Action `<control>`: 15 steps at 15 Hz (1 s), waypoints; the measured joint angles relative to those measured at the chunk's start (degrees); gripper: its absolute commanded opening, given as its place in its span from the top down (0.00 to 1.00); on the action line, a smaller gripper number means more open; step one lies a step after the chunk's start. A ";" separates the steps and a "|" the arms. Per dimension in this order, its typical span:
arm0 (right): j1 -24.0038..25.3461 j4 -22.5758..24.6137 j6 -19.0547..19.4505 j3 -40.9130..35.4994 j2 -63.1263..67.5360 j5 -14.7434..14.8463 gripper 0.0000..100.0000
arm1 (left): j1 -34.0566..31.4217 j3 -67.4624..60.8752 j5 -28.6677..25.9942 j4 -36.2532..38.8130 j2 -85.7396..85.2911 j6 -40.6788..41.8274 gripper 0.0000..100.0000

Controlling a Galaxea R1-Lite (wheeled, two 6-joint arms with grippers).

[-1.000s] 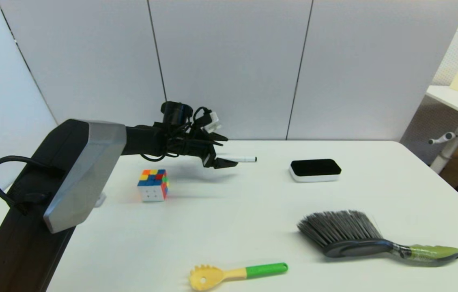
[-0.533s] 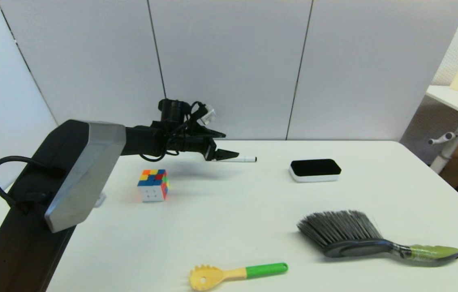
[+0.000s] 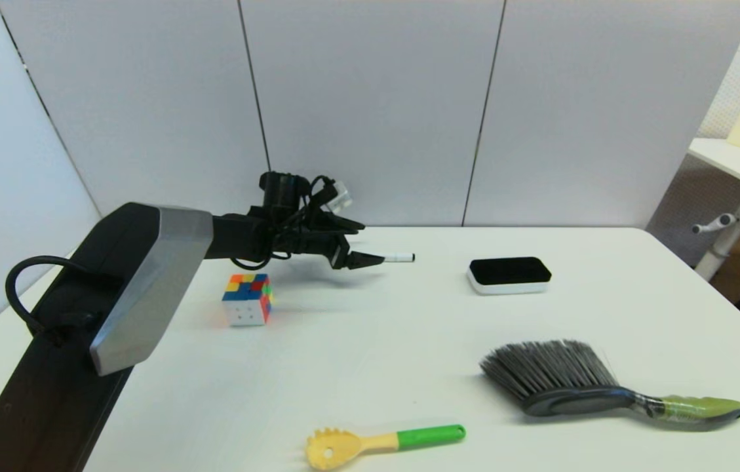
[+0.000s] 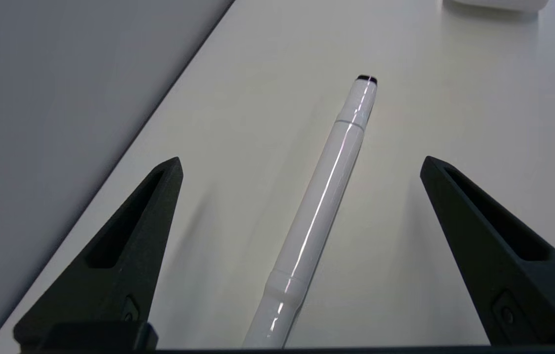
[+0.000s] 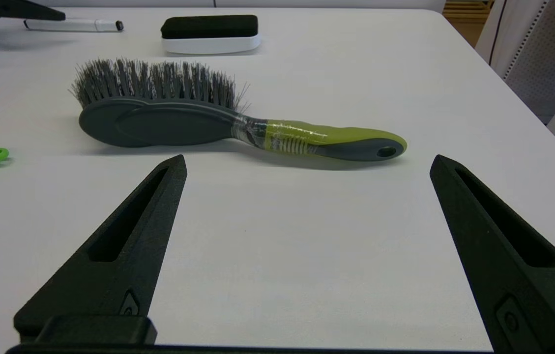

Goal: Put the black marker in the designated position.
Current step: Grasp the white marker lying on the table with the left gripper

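Head view: the left pincer [image 3: 370, 259] reaches low across the far middle part of the white surface [image 3: 370, 367], right over the slim white-barrelled black marker [image 3: 398, 257]; only the marker's right end with its black tip shows past the fingers.
Head view, neighbours: a multicoloured puzzle cube [image 3: 248, 299] sits nearer and to the left; a white eraser block with a black top [image 3: 508, 275] lies to the right, apart from the marker; a grey-bristled brush with a green handle [image 3: 605, 387] and a yellow pasta fork with a green handle [image 3: 383, 443] lie near.
Left wrist view: fingers [image 4: 130, 255] spread wide, one on each side of the black marker [image 4: 321, 206], which lies flat on the surface between them, touched by neither.
Left wrist view, advice: the barrel runs lengthwise away from the wrist, so I'd judge closing squarely on mid-barrel best; a round barrel may roll if one finger meets it first.
Right wrist view: the right pincer [image 5: 306, 236] hangs over bare surface at the near right, fingers wide apart, holding nothing; the brush [image 5: 198, 118] lies just beyond it, the marker [image 5: 73, 24] far off.
Containers: none to be seen; the target is bare surface, and I cannot tell which patch.
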State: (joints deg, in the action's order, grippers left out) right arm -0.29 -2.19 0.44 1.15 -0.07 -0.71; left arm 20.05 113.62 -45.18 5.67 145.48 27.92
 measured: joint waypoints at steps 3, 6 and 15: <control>0.00 0.00 -0.02 0.00 0.00 0.00 0.00 | 0.20 -0.22 -0.85 -0.13 0.94 0.39 0.00; 0.00 0.00 -0.02 0.00 0.00 0.02 0.00 | 0.23 -0.33 -1.01 -0.02 1.71 0.35 0.00; 0.02 0.00 -0.04 0.00 0.00 0.02 0.00 | -0.60 -0.05 -1.76 2.90 1.77 -3.58 0.00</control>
State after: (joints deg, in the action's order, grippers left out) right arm -0.27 -2.19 0.40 1.15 -0.07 -0.68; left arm 19.46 113.57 -46.93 8.57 147.25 24.33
